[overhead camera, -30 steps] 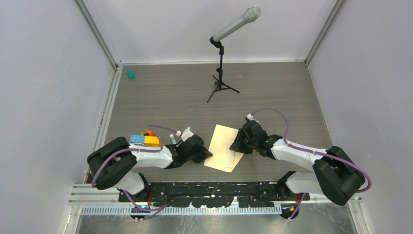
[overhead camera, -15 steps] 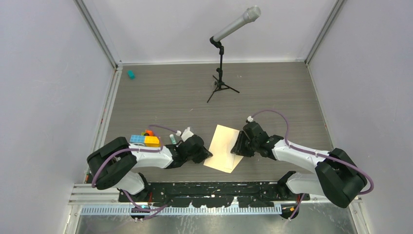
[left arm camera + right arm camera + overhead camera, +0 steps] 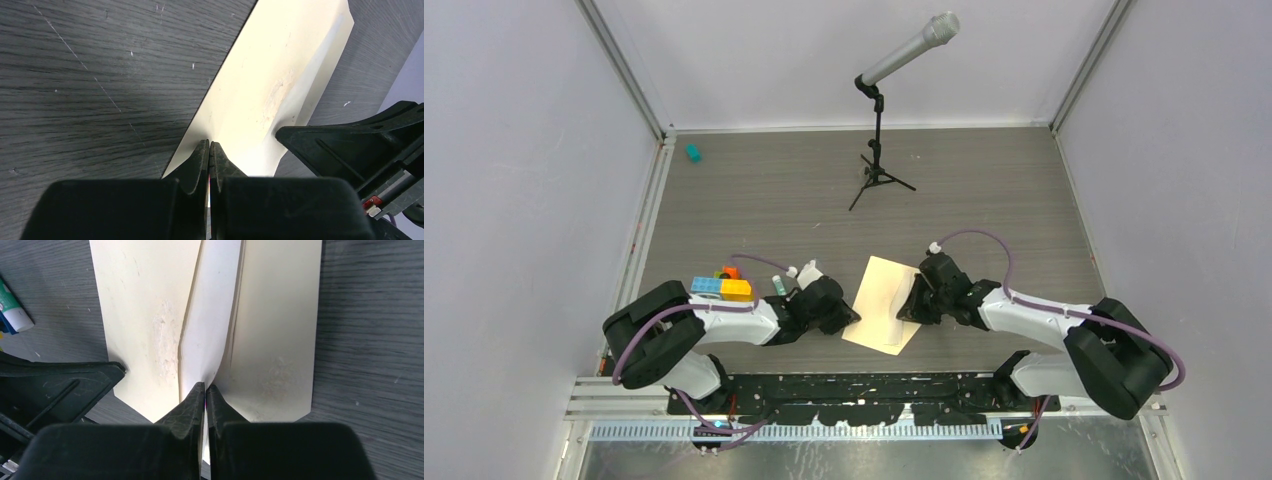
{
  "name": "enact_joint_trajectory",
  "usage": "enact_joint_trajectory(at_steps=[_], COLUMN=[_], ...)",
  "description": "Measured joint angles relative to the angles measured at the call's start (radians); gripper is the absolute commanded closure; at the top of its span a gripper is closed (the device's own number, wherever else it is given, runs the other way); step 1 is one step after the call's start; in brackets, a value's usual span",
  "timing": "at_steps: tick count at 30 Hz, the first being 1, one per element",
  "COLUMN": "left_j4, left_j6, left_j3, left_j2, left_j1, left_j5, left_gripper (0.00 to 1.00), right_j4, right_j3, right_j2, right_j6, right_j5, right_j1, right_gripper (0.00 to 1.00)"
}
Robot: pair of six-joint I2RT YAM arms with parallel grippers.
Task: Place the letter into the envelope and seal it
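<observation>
The envelope (image 3: 876, 290) lies open and flat on the dark table, pale tan, showing two panels in the right wrist view (image 3: 145, 315); no diamond mark shows. The letter (image 3: 210, 315), a paler, whiter sheet, stands up on edge along the crease between the panels. My right gripper (image 3: 205, 387) is shut on the letter's near end; it also shows in the top view (image 3: 908, 304). My left gripper (image 3: 209, 145) is shut on the envelope's left edge (image 3: 265, 85) and holds it at the table; it also shows in the top view (image 3: 852, 317).
A microphone on a tripod stand (image 3: 879, 150) stands at the back. A small teal object (image 3: 692, 152) lies far back left. Coloured blocks (image 3: 722, 287) and a small white-green tube (image 3: 778, 285) lie by the left arm. Walls close in both sides.
My right gripper has moved a little toward the near side over the envelope, and the letter has risen on edge. The left gripper has not moved.
</observation>
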Motion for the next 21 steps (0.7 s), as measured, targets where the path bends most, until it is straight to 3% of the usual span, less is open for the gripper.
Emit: enact_joint_trajectory(at_steps=[4, 11, 18, 21], left_j4=[-0.001, -0.014, -0.140, -0.184], left_j6=[0.003, 0.029, 0.092, 0.132], left_j3=[0.002, 0.002, 0.002, 0.012], left_j2=[0.000, -0.011, -0.098, -0.104], left_j1=[0.000, 0.000, -0.002, -0.002], left_j5=[0.002, 0.002, -0.017, -0.030], left_gripper=[1.00, 1.00, 1.00, 0.94], right_j4=[0.027, 0.031, 0.027, 0.040], right_j3=[-0.001, 0.000, 0.000, 0.000], right_j2=[0.016, 0.013, -0.022, -0.017], right_j6=[0.016, 0.013, -0.035, -0.052], right_j5=[0.001, 0.033, 0.079, 0.075], right_j1=[0.003, 0.006, 0.008, 0.008], right_gripper=[0.99, 0.99, 0.99, 0.99])
